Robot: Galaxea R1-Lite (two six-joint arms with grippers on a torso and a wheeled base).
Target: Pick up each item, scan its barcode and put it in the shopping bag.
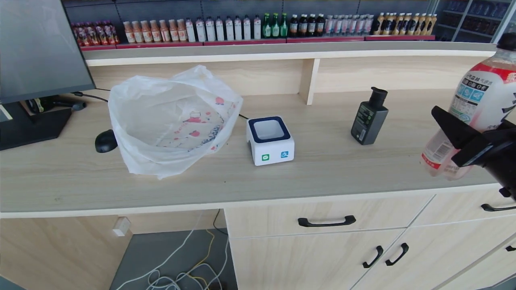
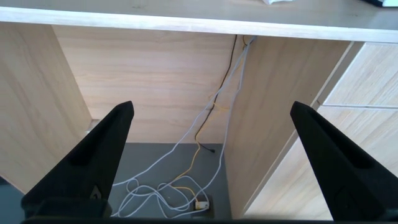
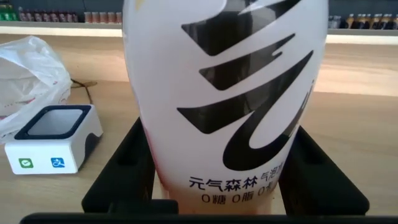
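My right gripper is shut on a pale pink drink bottle with a white, red and black label, held tilted above the counter's right end. Close up in the right wrist view, the bottle sits between the black fingers. The white scanner with a dark-rimmed window stands mid-counter; it is also in the right wrist view. An open white shopping bag lies left of it. A dark pump bottle stands upright right of the scanner. My left gripper hangs open in front of the counter, facing the cable nook.
A monitor and a black mouse sit at the counter's left end. A raised wooden shelf runs along the back with drink bottles behind. Drawers with black handles are under the counter; loose cables lie on the floor.
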